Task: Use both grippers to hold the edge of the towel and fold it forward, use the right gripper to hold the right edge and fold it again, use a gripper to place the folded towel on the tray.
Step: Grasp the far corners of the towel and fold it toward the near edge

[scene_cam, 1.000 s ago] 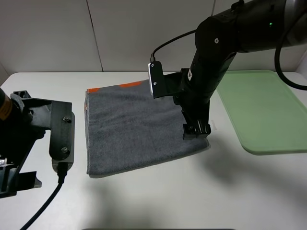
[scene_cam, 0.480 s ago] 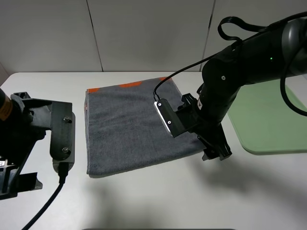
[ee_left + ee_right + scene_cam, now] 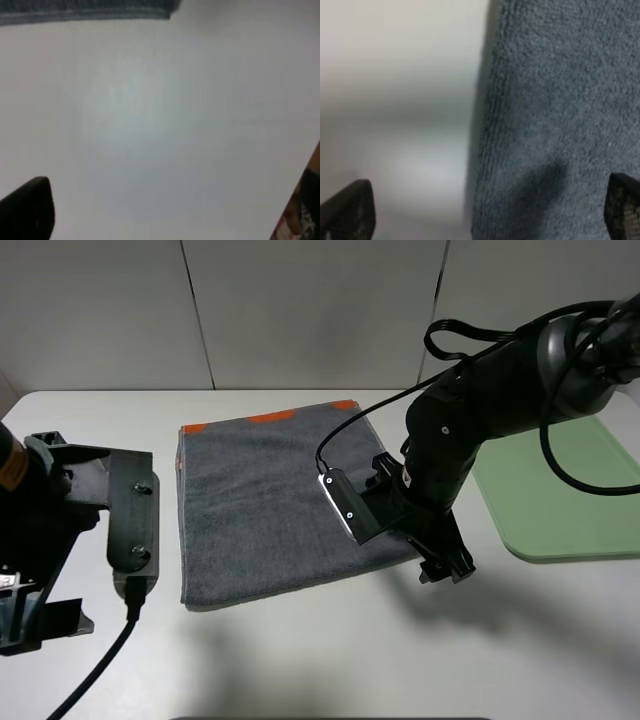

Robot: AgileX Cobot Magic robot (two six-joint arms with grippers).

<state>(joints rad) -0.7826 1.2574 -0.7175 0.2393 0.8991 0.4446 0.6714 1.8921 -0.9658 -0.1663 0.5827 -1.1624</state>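
Note:
The grey towel (image 3: 270, 500) lies flat on the white table, with an orange strip along its far edge. My right gripper (image 3: 445, 565) is low at the towel's near right corner. In the right wrist view the gripper (image 3: 480, 210) is open, one fingertip (image 3: 347, 210) over bare table and the other over the towel (image 3: 560, 100), with the towel's edge between them. My left gripper (image 3: 45, 615) is at the table's front left, apart from the towel. In the left wrist view it is open and empty above bare table, and a strip of towel (image 3: 85, 10) shows at the frame's edge. The green tray (image 3: 560, 490) lies on the right.
The right arm's body and cable (image 3: 480, 410) hang over the towel's right side and the gap towards the tray. The left arm's bulk (image 3: 70, 510) stands left of the towel. The table's front edge (image 3: 300, 180) shows in the left wrist view.
My right gripper has moved from above the towel's right part forward and down to the near right corner. The towel and the left arm have not moved.

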